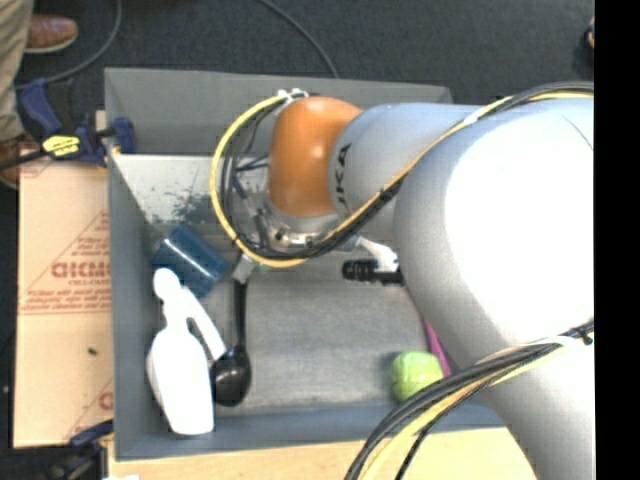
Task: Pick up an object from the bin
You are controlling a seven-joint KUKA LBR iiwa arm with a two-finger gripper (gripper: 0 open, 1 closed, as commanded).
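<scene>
The arm's orange-capped wrist (305,163) hangs over twelve o'clock of the bin (320,348); whether the gripper (288,236) beneath is clenched or released cannot be told; nearest lie a blue block (190,258) at its nine o'clock and a black ladle (232,373) at seven; a white bottle (180,363) lies at the bin's eight, a green ball (414,374) at five.

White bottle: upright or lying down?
Lying down: the white bottle rests lengthwise on the bin floor, beside the black ladle.

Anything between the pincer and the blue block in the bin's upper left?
Nothing visible: the blue block lies just left of the wrist, the black ladle's handle beside it. Under the wrist I cannot tell.
</scene>
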